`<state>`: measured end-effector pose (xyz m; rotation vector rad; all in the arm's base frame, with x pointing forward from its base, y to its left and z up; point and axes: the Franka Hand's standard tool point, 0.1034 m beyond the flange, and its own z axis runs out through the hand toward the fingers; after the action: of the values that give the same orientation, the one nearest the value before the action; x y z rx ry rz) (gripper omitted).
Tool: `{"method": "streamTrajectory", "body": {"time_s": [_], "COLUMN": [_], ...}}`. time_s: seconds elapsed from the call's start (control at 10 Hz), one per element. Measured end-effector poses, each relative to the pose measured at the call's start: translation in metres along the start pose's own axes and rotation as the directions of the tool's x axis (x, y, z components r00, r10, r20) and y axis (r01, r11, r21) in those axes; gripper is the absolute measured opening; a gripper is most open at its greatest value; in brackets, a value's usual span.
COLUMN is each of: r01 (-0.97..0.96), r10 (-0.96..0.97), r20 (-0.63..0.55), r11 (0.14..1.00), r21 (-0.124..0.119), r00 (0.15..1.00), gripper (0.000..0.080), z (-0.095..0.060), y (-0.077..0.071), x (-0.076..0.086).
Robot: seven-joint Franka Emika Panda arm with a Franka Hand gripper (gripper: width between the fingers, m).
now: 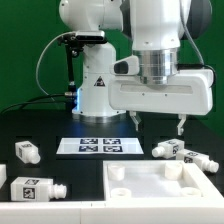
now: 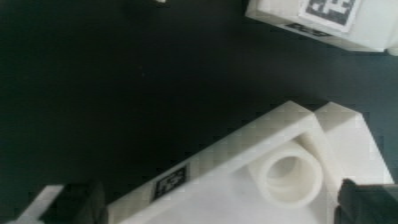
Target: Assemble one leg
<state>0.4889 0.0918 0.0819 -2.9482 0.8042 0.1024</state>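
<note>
Several white legs with black-and-white tags lie on the black table: two at the exterior view's left and two at its right. My gripper hangs open and empty above the table, over the far right part of the large white slab. In the wrist view the gripper is open, its dark fingers straddling a raised corner of the slab with a round hole. One leg shows at the frame's edge.
The marker board lies flat behind the slab, in front of the robot base. A green wall closes the back. The slab takes up the near right of the table.
</note>
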Motion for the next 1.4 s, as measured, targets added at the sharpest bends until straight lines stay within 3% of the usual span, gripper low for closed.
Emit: {"method": "streamTrajectory", "body": {"time_s": [0.3, 0.5, 0.7, 1.1, 1.2, 1.4], "r01": [-0.016, -0.202, -0.32, -0.299, -0.293, -0.254], "r10": [0.016, 0.202, 0.322, 0.301, 0.295, 0.258], "r20": [0.003, 0.039, 0.052, 0.047, 0.037, 0.046], "r11": [1.0, 0.979, 0.947, 0.953, 0.955, 0.964], "r21": [0.0, -0.009, -0.044, -0.041, -0.04, -0.072], "r00": [1.0, 0.979, 0.945, 0.953, 0.955, 0.965], "gripper": [0.0648, 0.0648, 0.0648, 0.0648, 0.0648, 0.0648], "z": [0.001, 0.015, 0.033, 0.035, 0.043, 0.064], "y": [0.0, 0.008, 0.008, 0.003, 0.002, 0.004], "x": [-0.001, -0.033, -0.062, -0.067, -0.077, -0.105]}}
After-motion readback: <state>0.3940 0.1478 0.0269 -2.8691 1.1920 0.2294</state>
